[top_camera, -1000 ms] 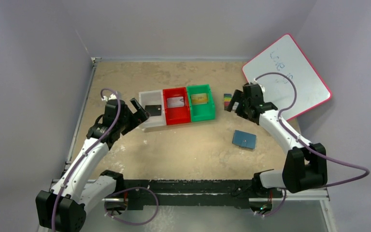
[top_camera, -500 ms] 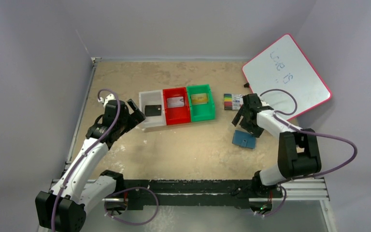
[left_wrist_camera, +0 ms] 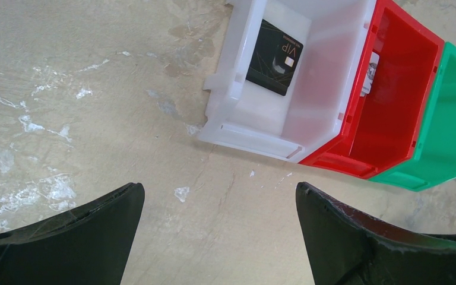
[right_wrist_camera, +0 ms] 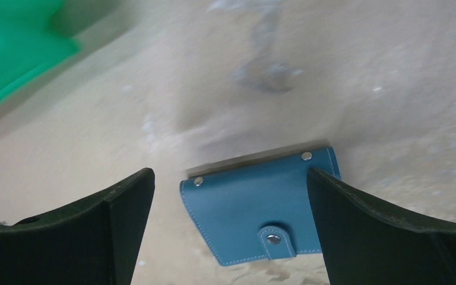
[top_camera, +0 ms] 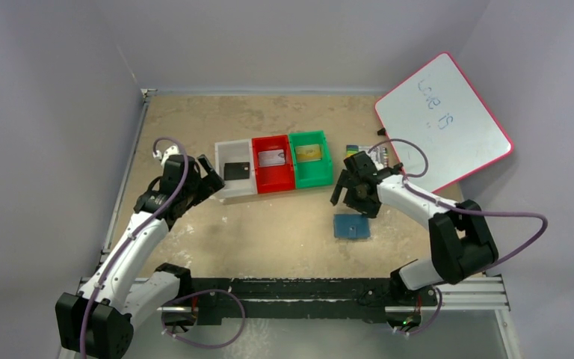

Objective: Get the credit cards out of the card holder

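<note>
We read "VIP" in pale letters on black card (left_wrist_camera: 275, 57), lying in white bin (left_wrist_camera: 255, 133); finer print beside it too small for us. Whiteboard (top_camera: 444, 120): blue handwriting, two short scrawls, not legible to us. Silver-grey card (top_camera: 271, 158) in red bin (top_camera: 275, 185), gold card (top_camera: 309, 152) in green bin (top_camera: 314, 179): markings unreadable.

Top view: fixed, high behind both arm bases, facing down and forward; takes in the whole table (top_camera: 284, 232).
Left wrist view: close, angled down past the left gripper (left_wrist_camera: 218, 190); white bin (left_wrist_camera: 255, 133) ahead of its tips, shared with the top view.
Right wrist view: very close, blurred; card holder (right_wrist_camera: 255, 202) between the right gripper (right_wrist_camera: 230, 173) tips, also in the top view.
</note>
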